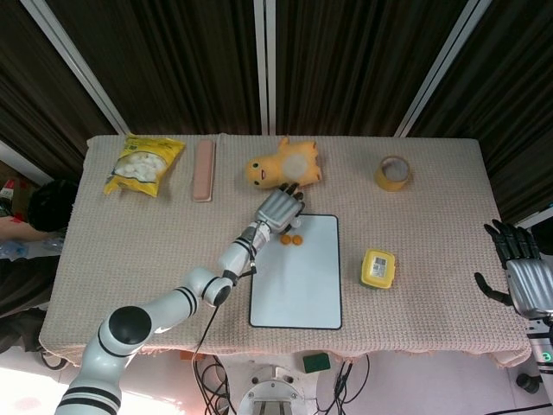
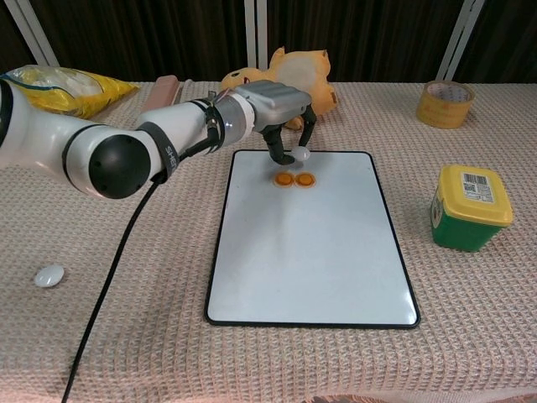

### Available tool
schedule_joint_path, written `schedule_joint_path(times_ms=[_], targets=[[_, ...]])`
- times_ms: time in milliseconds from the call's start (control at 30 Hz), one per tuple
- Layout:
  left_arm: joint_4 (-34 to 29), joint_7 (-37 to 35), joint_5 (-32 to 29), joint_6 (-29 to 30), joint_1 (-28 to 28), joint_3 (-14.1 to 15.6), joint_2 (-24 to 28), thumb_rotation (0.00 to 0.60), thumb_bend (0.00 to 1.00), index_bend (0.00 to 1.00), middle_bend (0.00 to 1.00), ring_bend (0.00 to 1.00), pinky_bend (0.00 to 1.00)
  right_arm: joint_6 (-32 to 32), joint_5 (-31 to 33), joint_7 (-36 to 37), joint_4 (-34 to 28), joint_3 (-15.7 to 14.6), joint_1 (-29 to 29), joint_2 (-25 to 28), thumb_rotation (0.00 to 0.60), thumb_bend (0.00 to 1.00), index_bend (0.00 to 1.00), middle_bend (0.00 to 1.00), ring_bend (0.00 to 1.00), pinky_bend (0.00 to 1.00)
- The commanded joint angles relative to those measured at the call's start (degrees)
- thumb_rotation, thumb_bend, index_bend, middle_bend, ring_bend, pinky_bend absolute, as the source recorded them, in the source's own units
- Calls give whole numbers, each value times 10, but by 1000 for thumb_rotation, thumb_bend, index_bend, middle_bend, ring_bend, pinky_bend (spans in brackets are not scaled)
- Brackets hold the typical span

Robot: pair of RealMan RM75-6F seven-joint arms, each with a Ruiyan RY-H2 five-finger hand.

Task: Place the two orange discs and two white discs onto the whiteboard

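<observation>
A white disc is pinched in the fingertips of the left robot hand, just above the far edge of the whiteboard; whether it touches the board cannot be told. Directly in front of it, two orange discs lie side by side on the board, touching or nearly so. The second white disc sits on the table well to the left, near the front edge, apart from everything else.

In the head view the held disc still shows at the fingertips of the left robot hand, next to the orange pair. The right robot hand hangs off the table's right side with fingers spread and nothing in them; the chest view does not show it.

The table wears a beige woven cloth. On it are a green box with a yellow lid, a roll of tape, a yellow plush toy partly hidden behind the arm in the chest view, a pink bar, and a yellow snack bag. Dark curtains with pale poles stand behind.
</observation>
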Motion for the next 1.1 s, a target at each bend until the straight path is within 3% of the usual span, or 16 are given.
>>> schedule_joint_path(times_ms=[33, 133, 367, 500, 567, 900, 1100], targets=[[3, -7, 3, 0, -1, 3, -3, 600, 287, 479, 234, 72, 159, 0, 0, 0, 0, 0, 0, 0, 600, 334, 0, 0, 0, 0], [4, -9, 10, 6, -2, 7, -3, 600, 272, 401, 234, 72, 157, 1, -1, -1, -1, 0, 0, 0, 600, 333, 0, 0, 0, 0], [-8, -4, 5, 8, 3, 7, 9, 600, 260, 359, 229, 72, 157, 3, -1, -1, -2, 0, -2, 0, 600, 333, 0, 0, 0, 0], [-52, 9, 9, 30, 21, 14, 34, 600, 260, 358, 226, 71, 157, 6, -3, -2, -3, 0, -2, 1, 600, 333, 0, 0, 0, 0], [-93, 23, 10, 45, 39, 23, 58, 600, 260, 358, 226, 71, 157, 5, -3, -2, -4, 0, -2, 1, 600, 334, 0, 0, 0, 0], [-446, 125, -23, 155, 181, 91, 276, 600, 260, 381, 234, 72, 159, 0, -4, 2, 3, -1, 2, -4, 600, 334, 0, 0, 0, 0], [-561, 171, -25, 217, 250, 154, 359, 600, 260, 389, 240, 72, 161, -4, -8, 1, 3, -1, 7, -7, 600, 334, 0, 0, 0, 0]])
